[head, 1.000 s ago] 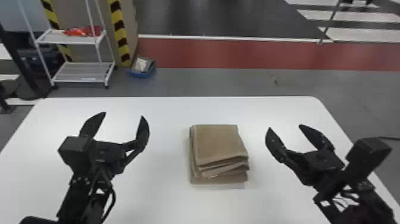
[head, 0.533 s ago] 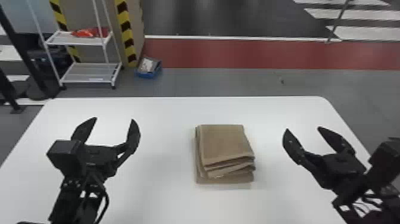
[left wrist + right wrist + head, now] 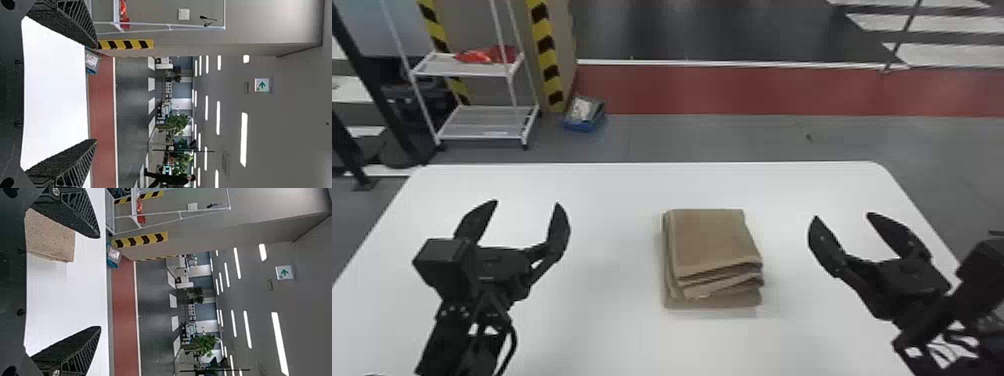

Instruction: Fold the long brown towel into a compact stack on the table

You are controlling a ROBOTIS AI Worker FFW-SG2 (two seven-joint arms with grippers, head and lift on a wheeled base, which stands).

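Brown towel (image 3: 714, 242) sits folded in a compact layered stack on the white table (image 3: 612, 200), between my left gripper (image 3: 526, 202) and my right gripper (image 3: 843, 216), both spread wide, holding nothing, well apart from it. Folding looks done to me; near-side layers are a bit uneven, so at most a light squaring-up is left. I'd call the task complete or very nearly so.
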